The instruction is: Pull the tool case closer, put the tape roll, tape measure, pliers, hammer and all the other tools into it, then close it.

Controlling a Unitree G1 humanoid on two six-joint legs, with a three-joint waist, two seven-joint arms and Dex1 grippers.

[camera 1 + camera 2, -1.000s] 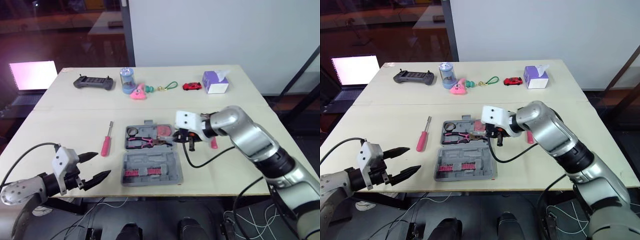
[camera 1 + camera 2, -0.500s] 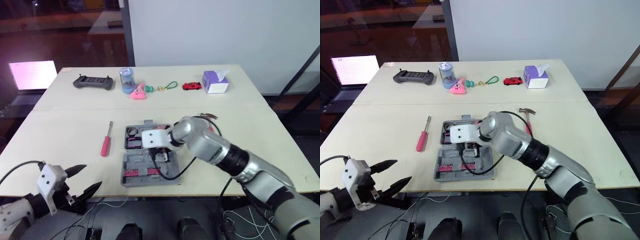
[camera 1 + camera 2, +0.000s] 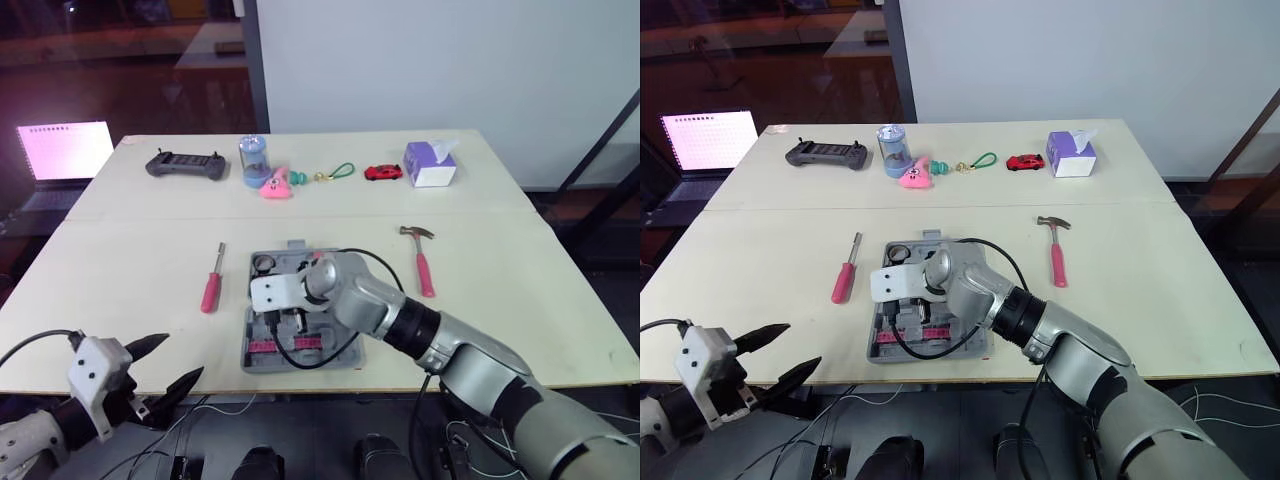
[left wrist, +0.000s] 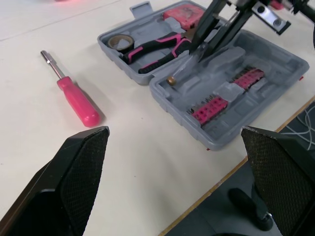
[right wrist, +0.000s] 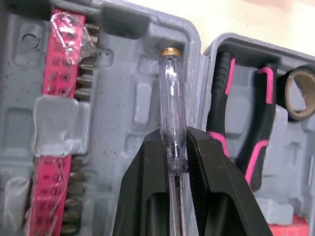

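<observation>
Off the near edge of the surface (image 3: 520, 300) the left gripper (image 3: 183, 357) hangs spread and empty. The right gripper (image 5: 174, 140) is clenched on a clear tester (image 5: 171, 98) over the open case (image 4: 275, 64) (pliers (image 4: 152, 46) and tape roll (image 4: 117, 42) in its far half). A screwdriver (image 3: 210, 290) lies left of the case and the hammer (image 3: 426, 272) right; farther off sit a controller (image 3: 185, 164), a tissue box (image 3: 430, 163) and, in the dark room, a lit laptop (image 3: 65, 150).

Soft, even light brightens the table (image 3: 500, 280), shadows faint; the laptop screen (image 3: 65, 152) glows washed-out pink.
</observation>
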